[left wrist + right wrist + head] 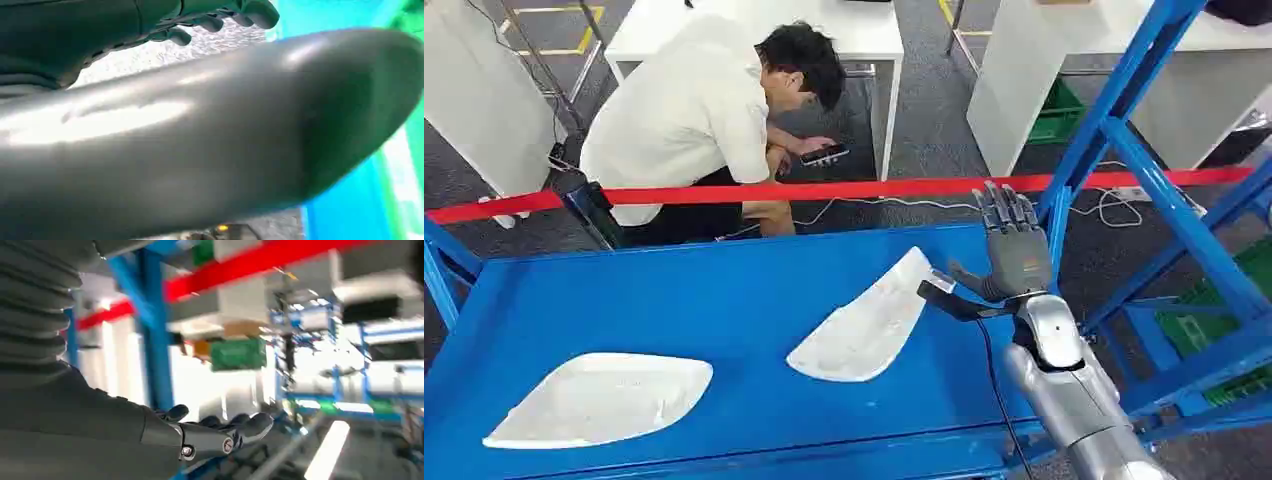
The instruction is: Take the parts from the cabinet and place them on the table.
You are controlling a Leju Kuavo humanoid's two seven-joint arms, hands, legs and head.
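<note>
Two white curved shell parts lie on the blue table (724,290): one (599,398) at the front left, the other (869,320) right of the middle. My right hand (1014,250) is raised just right of the second part, above the table's right edge, fingers straight and spread, holding nothing. In the right wrist view the same hand (210,435) is empty, with its fingers (250,425) stretched out. The left hand (220,15) hangs low, its fingers loose, and nothing sits in them.
A person (694,110) crouches behind the table, looking at a phone (824,154). A red barrier tape (824,190) runs across beyond the far edge. Blue rack beams (1164,200) stand close on the right. White tables and a green crate (1059,110) are farther back.
</note>
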